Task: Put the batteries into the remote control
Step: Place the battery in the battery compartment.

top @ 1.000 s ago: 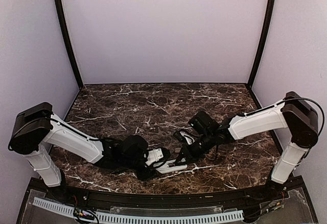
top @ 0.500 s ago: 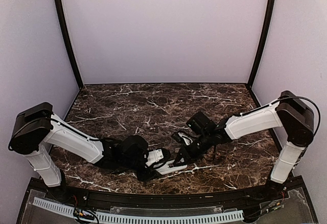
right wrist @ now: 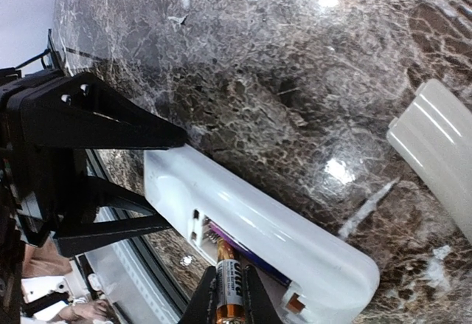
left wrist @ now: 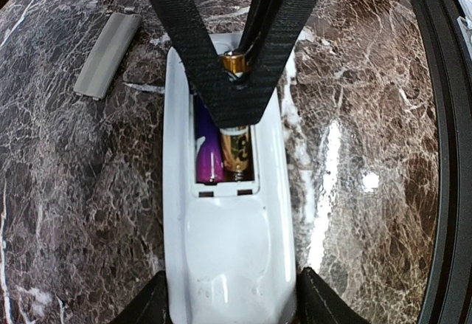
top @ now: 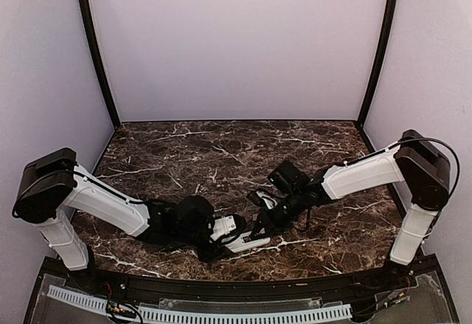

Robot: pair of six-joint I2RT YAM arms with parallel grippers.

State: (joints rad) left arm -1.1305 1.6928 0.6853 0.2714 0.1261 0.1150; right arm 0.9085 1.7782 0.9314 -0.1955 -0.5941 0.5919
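Right pincer: narrow, clamped on the gold-tipped battery, which it holds tilted over the compartment.
Left pincer: closed against both long sides of the remote control, which lies back-up on the marble table.
Compartment: purple battery lies inside, and the gold-tipped battery's lower end sits beside it.
Edges: remote near the table's front rim. White cover lies apart, with bare marble between.

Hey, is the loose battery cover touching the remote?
Apart. The left wrist view shows marble between the cover and the remote.
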